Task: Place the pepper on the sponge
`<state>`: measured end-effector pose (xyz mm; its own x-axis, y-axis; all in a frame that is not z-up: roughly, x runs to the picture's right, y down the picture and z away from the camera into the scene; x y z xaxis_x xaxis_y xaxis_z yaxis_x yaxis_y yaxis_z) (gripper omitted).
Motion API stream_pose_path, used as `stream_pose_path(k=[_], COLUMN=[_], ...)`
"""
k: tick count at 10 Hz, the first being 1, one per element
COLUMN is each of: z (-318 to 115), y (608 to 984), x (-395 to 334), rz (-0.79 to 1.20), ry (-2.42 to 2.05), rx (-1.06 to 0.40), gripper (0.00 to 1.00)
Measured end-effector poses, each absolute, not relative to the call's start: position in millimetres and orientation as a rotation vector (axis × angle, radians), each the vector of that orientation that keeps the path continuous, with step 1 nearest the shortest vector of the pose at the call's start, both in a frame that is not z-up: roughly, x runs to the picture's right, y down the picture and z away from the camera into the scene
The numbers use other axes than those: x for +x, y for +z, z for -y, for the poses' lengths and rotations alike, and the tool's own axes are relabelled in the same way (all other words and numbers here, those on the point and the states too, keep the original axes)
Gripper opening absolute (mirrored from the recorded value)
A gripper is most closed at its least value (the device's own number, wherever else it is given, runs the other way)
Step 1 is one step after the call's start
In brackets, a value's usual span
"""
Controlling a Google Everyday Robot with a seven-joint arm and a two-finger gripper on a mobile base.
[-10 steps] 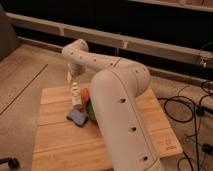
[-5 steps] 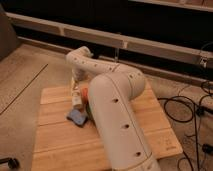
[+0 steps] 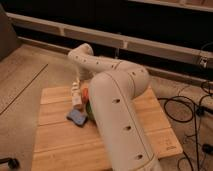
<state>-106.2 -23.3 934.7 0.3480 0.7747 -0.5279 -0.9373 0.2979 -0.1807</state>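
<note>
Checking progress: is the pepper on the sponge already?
No. The sponge lies on the board with nothing on it. The gripper is well behind it, beside an orange thing, likely the pepper.

White tubular arm [image 3: 118, 107], claw [image 3: 76, 101] at tip

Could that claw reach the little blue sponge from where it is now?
Probably yes: the gripper hangs behind the sponge, though with a white bottle and the orange thing between them.

The wooden table [image 3: 55, 145] is lit warmly from above; the wall [image 3: 125, 20] behind it is left dark. Soft shadow is cast beneath the arm [image 3: 117, 115], where the gripper [image 3: 76, 97] is seen over the table.
</note>
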Motion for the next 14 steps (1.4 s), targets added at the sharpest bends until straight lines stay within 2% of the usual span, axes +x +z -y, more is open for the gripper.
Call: stream_pose_path(k=[3, 8, 14], z=[6.4, 4.9, 31.4], y=[938.1, 938.5, 956.6], x=[-94.8, -92.4, -70.9], rz=[-0.424, -0.432, -0.428], ry=[1.178, 1.183, 1.219], rx=[-0.528, -0.531, -0.418], gripper=[0.65, 0.65, 0.65])
